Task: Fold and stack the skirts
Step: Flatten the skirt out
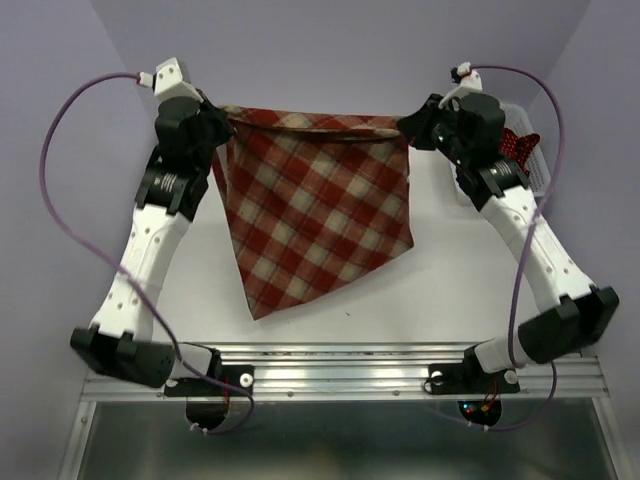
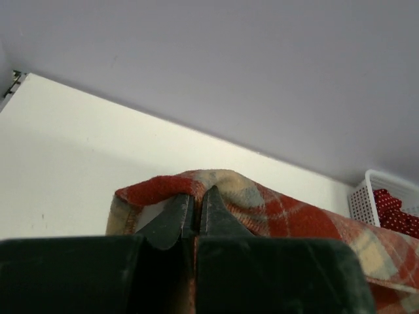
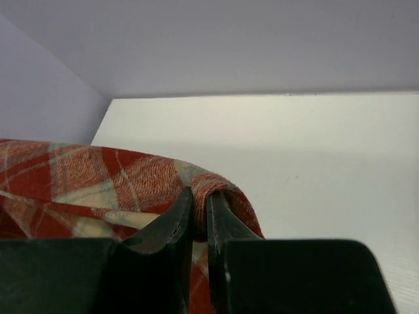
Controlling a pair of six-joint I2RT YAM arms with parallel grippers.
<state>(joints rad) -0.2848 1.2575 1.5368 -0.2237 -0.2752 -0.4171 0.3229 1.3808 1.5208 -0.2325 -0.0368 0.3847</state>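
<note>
The left gripper and right gripper each pinch tight on a top corner of the plaid skirt. The skirt is stretched across the upper middle, its point hanging mid-frame over the counter. Red polka-dot cloth lies in the basket, upper right.

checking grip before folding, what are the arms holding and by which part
The plaid skirt, by its top edge: left gripper at one corner, right gripper at the other.

White table – pale lilac walls on three sides – metal rail at near edge.
</note>
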